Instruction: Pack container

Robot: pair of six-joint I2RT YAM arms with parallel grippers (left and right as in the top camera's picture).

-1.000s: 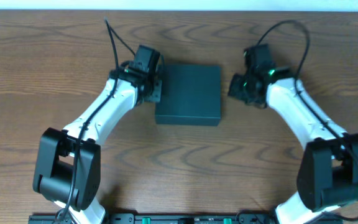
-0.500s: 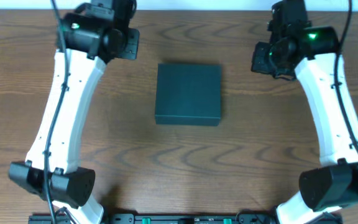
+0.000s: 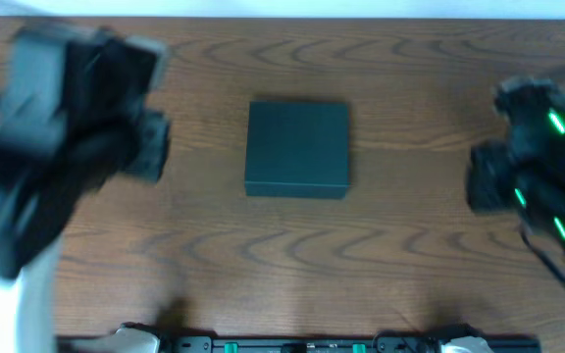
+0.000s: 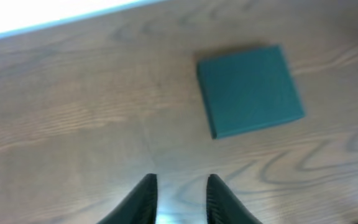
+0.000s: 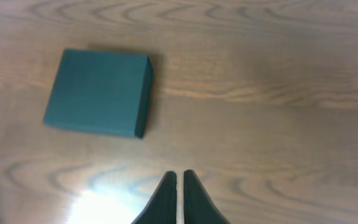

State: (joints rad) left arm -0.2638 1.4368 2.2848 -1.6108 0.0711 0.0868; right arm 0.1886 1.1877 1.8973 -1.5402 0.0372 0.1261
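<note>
Status: container (image 3: 297, 147) closed, lid flat, alone mid-desk (image 3: 410, 245); no loose items in view; contents hidden. Packing judged done, nothing visibly left.
- left gripper (image 4: 180, 180): part open, empty, above desk, well apart from container; container ahead to its right.
- right gripper (image 5: 179, 175): jaws nearly together, empty, well apart; container ahead to its left.

The left gripper (image 4: 181, 182) is showing two glossy black fingers (image 4: 146, 196), tapering to rounded tips. The right gripper (image 5: 179, 177) is showing the same black, pointed pair. Behind the jaws, the left arm (image 3: 72, 108) is showing blurred black housings on a white link (image 3: 29, 294); the right arm (image 3: 523, 167), black too, is glowing with green lights (image 3: 557, 123).
</note>
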